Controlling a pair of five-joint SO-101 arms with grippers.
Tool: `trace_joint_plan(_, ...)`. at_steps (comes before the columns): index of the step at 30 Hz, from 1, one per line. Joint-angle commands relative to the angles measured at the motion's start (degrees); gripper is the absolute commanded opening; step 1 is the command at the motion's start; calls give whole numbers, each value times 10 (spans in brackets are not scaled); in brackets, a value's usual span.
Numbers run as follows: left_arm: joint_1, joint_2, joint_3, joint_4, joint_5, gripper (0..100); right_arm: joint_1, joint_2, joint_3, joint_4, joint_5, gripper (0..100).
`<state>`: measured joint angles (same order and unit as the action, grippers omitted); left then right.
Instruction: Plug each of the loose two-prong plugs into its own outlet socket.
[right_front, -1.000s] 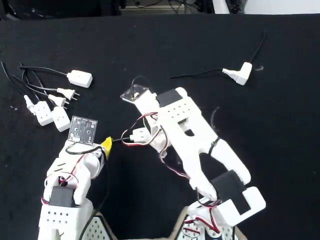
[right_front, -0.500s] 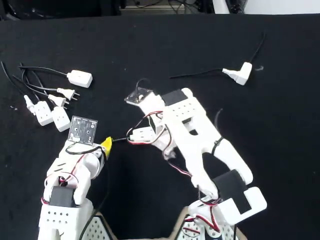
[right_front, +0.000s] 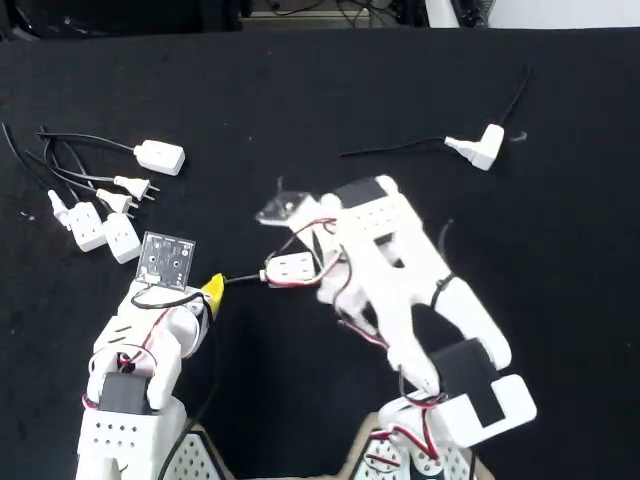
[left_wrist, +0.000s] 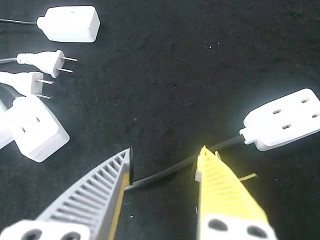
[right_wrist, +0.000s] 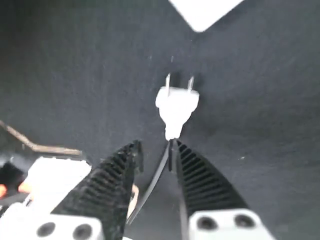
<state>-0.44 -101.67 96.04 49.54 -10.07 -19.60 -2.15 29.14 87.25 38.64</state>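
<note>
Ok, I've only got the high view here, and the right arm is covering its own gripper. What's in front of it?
Observer: In the right wrist view, a two-prong plug sits just past the right gripper, with its prongs pointing away from the gripper.
Operator: Has it got hold of it?
Observer: It doesn't look like it. The fingers are apart, and the plug's thin cord runs between them, close to one finger.
Operator: And the left gripper?
Observer: The left wrist view shows the left gripper open. The black cord of a white outlet socket passes between its fingers.
</note>
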Motion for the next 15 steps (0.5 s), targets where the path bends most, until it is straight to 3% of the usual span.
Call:
trace_joint_plan(1, 0, -5, 10, -10, -4, 220, 32, -45, 78, -71, 23, 98)
trace_joint_plan(6, 0, -5, 10, -11, -5, 220, 35, -109, 190, -167, 25, 103)
trace_joint_plan(15, 0, -5, 10, -11, -5, 220, 54, -86, 168, -177, 25, 102)
